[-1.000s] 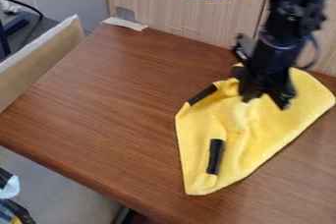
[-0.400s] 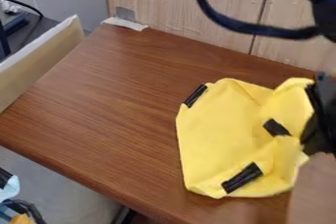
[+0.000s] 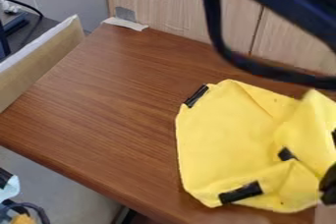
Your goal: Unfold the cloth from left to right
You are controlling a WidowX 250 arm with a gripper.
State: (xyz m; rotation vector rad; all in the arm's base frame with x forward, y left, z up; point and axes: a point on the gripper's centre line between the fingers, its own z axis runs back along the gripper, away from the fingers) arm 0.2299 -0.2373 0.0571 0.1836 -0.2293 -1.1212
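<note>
Yellow cloth covers the right part of the brown table, its left portion lying fairly flat. Toward the right edge of the view the cloth is raised and creased, drawn up to my black gripper, which is partly cut off by the view's right edge. The gripper is shut on the cloth's right side. Black strips mark the cloth at its upper left corner, along its lower edge and near its middle right.
The wooden table extends left of the cloth. A pale wood panel stands along its back, with a whitish tape piece at the back left corner. The dark arm and its cable hang across the upper right.
From above the bunched cloth, the gripper has moved right and down to the view's edge. The cloth's right side has been drawn along with it, spreading the cloth wider.
</note>
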